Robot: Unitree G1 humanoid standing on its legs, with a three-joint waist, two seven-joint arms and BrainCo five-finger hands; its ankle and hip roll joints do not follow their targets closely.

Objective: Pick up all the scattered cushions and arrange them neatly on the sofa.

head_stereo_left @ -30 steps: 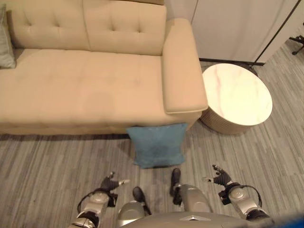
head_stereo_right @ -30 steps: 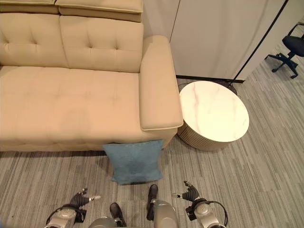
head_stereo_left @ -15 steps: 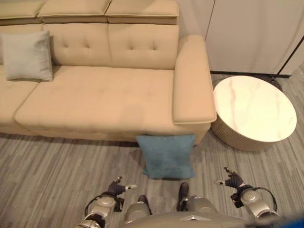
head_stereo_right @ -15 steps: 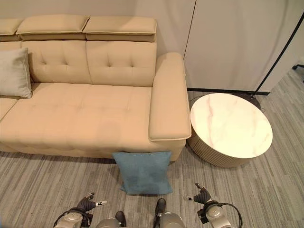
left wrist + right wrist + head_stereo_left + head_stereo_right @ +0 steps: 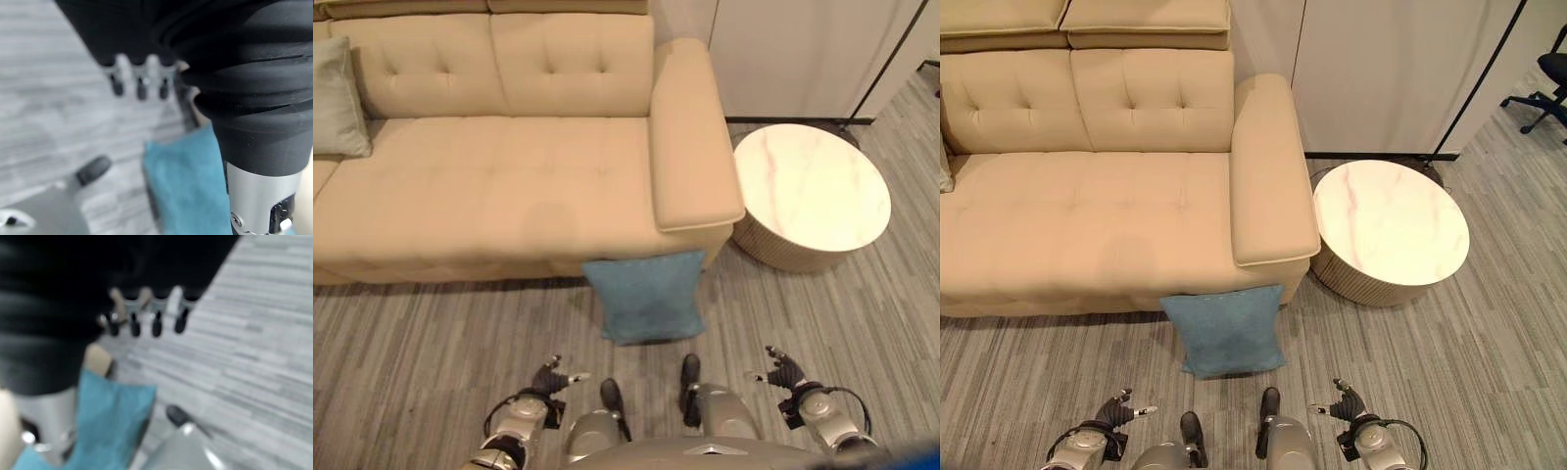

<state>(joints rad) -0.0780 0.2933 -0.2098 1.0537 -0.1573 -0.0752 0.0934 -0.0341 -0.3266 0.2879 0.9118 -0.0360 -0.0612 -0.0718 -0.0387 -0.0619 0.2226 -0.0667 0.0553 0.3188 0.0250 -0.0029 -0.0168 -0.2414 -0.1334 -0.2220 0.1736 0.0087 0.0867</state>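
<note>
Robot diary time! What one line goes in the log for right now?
square teal cushion: on floor, leaning against beige sofa | left hand: open, empty | right hand: open, empty

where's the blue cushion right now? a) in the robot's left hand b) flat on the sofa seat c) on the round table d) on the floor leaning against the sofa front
d: the blue cushion stands on the grey floor, its top edge against the front of the sofa below the armrest, and both the left hand and the right hand hang open, holding nothing.
</note>
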